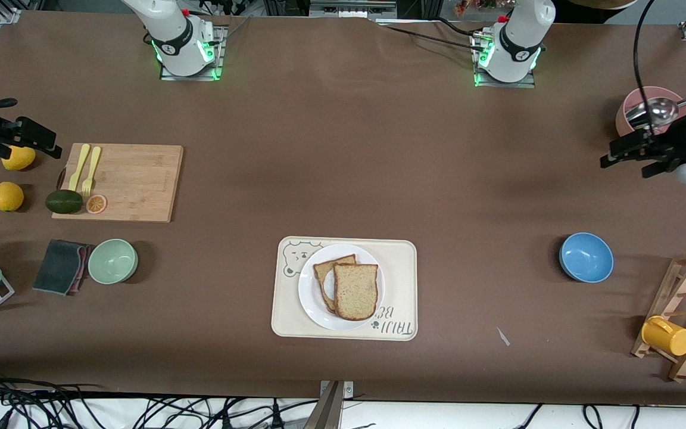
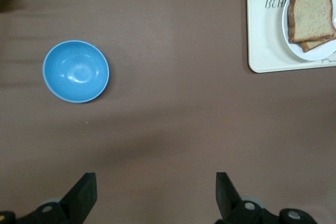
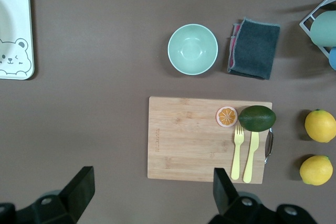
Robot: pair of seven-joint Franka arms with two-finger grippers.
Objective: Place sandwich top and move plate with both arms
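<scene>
The sandwich top is a speckled brown slice lying on a second slice, on the white plate. The plate sits on a cream bear-printed tray at the table's middle, near the front camera. My left gripper hangs open and empty over bare table at the left arm's end. In the left wrist view the left gripper stands well apart from the sandwich top, plate and tray. My right gripper is open and empty over the right arm's end. The right wrist view shows the right gripper beside the board.
A blue bowl, a pink bowl with a ladle and a wooden rack with a yellow mug stand toward the left arm's end. Toward the right arm's end are a cutting board, green bowl, grey cloth and lemons.
</scene>
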